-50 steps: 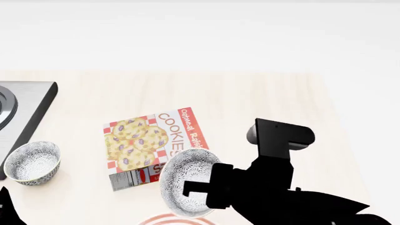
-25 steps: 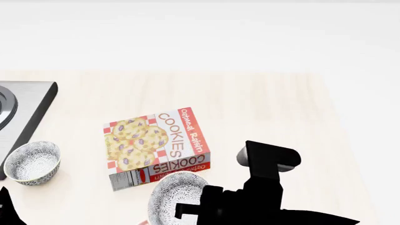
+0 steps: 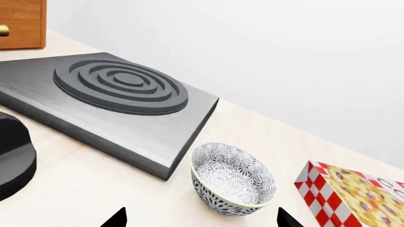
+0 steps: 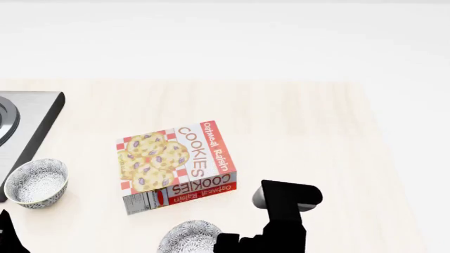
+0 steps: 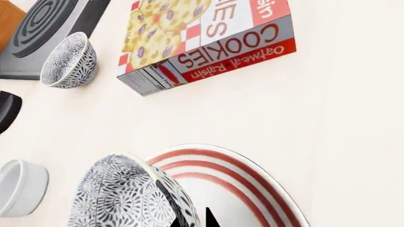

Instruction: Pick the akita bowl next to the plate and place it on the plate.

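Right pincer point(image 5: 189, 218), matte black, pinches the rim of the akita bowl point(image 5: 126, 196), a small round bowl with a fine grey-black-and-white speckled shell, tilted on edge over the near side of the plate point(image 5: 252, 189), a wide shallow white dish ringed with thin red bands. Left pincer point(image 3: 198, 220) shows only two dark fingertips spread wide apart, with a second speckled bowl point(image 3: 232, 178) beyond them, standing upright on the pale wood-grain worktop point(image 4: 295, 132) beside a brushed grey hob point(image 3: 113, 101). A flat cookie box point(image 4: 176, 164) lies behind the held bowl
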Robot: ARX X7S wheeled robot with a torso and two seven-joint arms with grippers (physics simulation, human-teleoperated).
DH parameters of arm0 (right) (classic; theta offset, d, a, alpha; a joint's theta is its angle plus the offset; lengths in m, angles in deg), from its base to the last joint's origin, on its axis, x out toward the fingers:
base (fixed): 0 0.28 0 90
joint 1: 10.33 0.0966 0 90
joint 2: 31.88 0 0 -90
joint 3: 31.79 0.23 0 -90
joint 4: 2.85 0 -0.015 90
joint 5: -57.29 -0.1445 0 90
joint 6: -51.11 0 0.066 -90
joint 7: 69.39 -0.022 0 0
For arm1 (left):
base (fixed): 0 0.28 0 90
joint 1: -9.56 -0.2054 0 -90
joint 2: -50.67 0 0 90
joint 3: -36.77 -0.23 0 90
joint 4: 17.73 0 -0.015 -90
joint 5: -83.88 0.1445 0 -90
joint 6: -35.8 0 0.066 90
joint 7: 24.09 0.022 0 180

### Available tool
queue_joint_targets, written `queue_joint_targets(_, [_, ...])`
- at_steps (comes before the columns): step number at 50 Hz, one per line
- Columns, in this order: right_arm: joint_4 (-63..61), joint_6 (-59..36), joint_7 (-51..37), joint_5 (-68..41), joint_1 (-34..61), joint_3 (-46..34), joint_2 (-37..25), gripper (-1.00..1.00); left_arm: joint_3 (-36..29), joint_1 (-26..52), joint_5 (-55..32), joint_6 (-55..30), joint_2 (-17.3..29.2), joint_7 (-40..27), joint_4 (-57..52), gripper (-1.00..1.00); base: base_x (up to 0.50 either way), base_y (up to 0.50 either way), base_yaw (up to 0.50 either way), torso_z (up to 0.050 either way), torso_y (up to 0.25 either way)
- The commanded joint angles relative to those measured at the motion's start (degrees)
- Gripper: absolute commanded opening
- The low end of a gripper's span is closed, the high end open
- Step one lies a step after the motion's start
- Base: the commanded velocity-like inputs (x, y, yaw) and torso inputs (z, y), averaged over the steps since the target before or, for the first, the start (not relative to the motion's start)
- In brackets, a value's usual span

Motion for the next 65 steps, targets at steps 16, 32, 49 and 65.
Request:
queue_joint_targets(16, [0.6,2.3,2.4,-3.5,-2.4,-4.8,-2.2,-1.0,-0.3,0.0,-0.2,0.2,0.2,-0.2,0.1,1.0,0.0,0.0,0.0,0.0,0.001])
queue_joint_targets(32, [1.4,4.1,3.2,-3.4,-2.5,-7.8,-2.9,-1.0,-0.5,0.0,-0.3,0.5,0.3,-0.3,0.2,1.0,0.0,0.0,0.0,0.0,0.0])
queue_joint_targets(49, [0.9,5.0,2.9,-2.7,-3.0,-10.7,-4.0,-1.0,-0.6,0.1,-0.4,0.8,0.3,-0.2,0.8,1.0,0.0,0.0,0.0,0.0,0.001])
queue_joint_targets(65, [0.0,7.2,3.8,-2.4,-2.7,-12.9,-5.1,1.0,-0.8,0.0,-0.6,0.8,0.5,-0.4,0.6,1.0,0.0,0.0,0.0,0.0,0.0])
